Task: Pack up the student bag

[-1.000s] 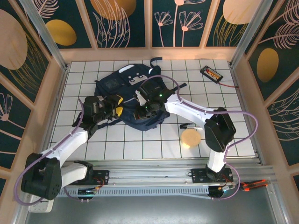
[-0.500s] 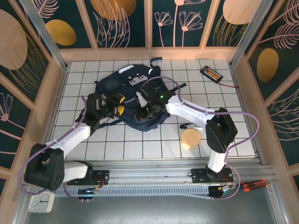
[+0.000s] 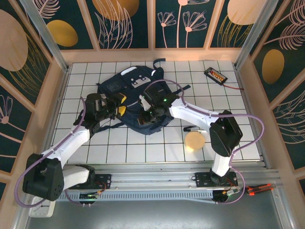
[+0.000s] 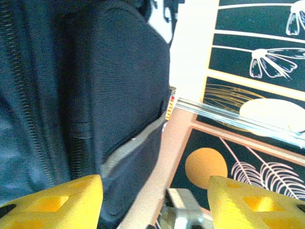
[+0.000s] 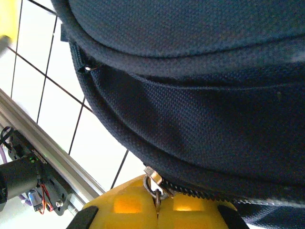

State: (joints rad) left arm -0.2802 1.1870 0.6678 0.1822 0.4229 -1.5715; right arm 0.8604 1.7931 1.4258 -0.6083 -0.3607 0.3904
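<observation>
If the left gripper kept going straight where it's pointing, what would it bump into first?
Probably the student bag: its dark side sits just ahead of the open left gripper. Depth is hard to judge, so it might only graze the bag's edge.

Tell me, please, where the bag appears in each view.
Top external: bag lies centre-left on the table.
Left wrist: bag takes the left half, close up.
Right wrist: bag spans top and right.
Shared landmark: white gridded table, in top external and right wrist.
</observation>
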